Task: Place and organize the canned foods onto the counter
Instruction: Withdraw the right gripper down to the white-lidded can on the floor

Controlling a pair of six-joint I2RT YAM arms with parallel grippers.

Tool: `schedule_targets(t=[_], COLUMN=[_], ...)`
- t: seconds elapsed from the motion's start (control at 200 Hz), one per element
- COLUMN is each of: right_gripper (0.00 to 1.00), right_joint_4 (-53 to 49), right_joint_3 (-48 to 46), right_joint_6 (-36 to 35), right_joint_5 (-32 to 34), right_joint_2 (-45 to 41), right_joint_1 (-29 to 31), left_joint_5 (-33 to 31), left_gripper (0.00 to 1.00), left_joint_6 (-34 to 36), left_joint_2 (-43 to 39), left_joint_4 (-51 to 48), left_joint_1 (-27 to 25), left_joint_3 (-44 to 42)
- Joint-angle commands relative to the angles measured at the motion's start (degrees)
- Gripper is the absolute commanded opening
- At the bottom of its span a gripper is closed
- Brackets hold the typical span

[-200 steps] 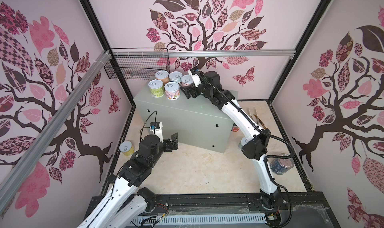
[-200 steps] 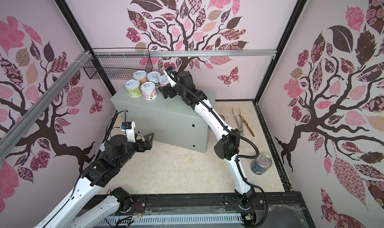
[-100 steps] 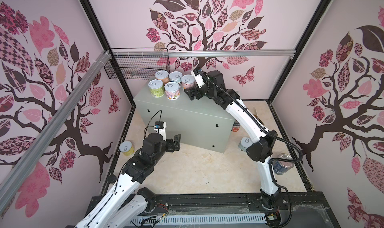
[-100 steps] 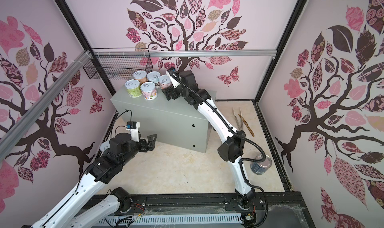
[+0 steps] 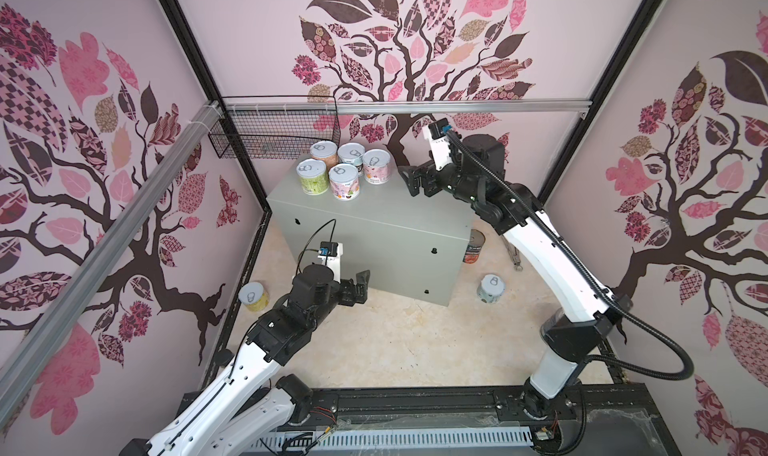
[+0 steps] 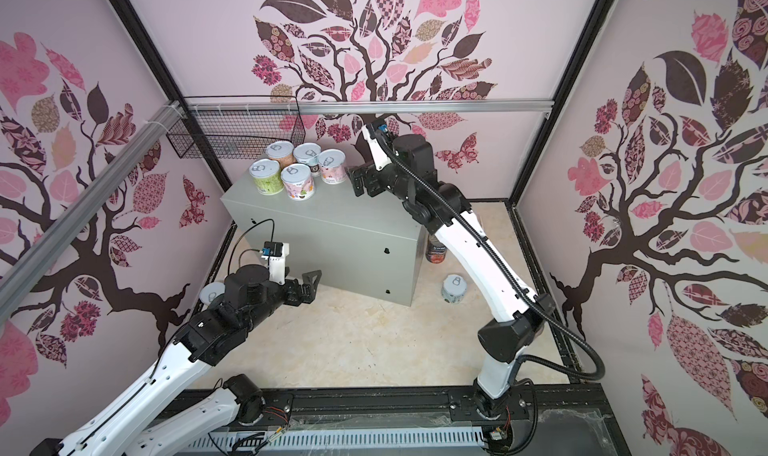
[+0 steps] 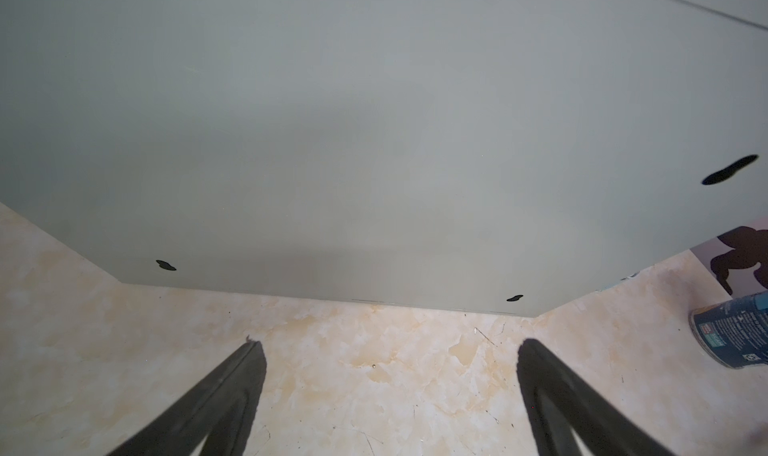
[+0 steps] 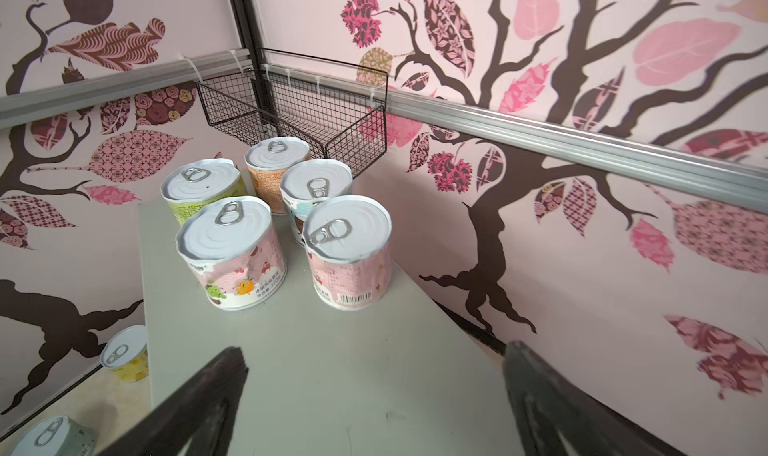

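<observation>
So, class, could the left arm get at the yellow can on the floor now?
Probably yes. The yellow can stands on bare floor, another can close beside it, and the left tool is open and empty. It faces the counter, though, so it must swing round first.

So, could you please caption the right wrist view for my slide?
Open right gripper over the grey counter, facing five upright cans grouped by the wire basket.

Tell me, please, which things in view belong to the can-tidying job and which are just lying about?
Part of the job: grey counter; five cans standing on it; yellow can, blue can and dark can down on the floor.
Lying about: wire basket on the wall; thin metal tool on the floor, partly hidden.
</observation>
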Motion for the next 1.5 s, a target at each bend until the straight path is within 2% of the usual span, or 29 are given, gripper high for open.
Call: schedule_targets(t=[0.0,0.295,0.43,0.615,0.73,0.925,1.12,1.495], right_gripper=[1.00,1.00,1.00,1.00,1.00,1.00,1.00,1.00], right_joint_4=[1.17,4.20,5.31,8.86,9.83,14.15,17.61,29.91], right_joint_3=[-6.55,-30.42,-41.95,-60.60,-71.03,-83.99,-89.24,-97.85], right_joint_6=[3.07,11.38,17.16,23.38,27.70,33.72,38.16,40.72], right_joint_5=[6.31,17.77,24.04,30.75,30.27,32.27,33.25,27.40], right_joint_2=[-7.57,-27.63,-35.78,-45.84,-50.11,-51.75,-49.41,-38.77], right_joint_1=[0.19,0.22,0.10,-1.07,-3.01,-4.29,-4.76,-11.82], left_joint_5=[-2.37,-1.28,-6.86,-19.32,-18.67,-19.73,-21.70,-20.72], left_gripper=[0.98,0.98,0.98,0.98,0.98,0.98,0.98,0.98], left_joint_6=[0.60,-3.61,-4.66,-9.09,-13.09,-13.33,-15.50,-15.19], left_joint_2=[0.63,1.68,1.77,0.78,-0.86,-1.29,-5.19,-9.06], left_joint_4=[-0.13,0.64,1.27,4.88,9.49,9.94,10.48,10.56], left_joint_1=[-1.97,-5.50,-11.65,-21.07,-21.77,-21.94,-22.03,-22.05], left_joint_3=[2.75,1.89,-0.29,-7.82,-13.49,-17.05,-21.72,-25.12])
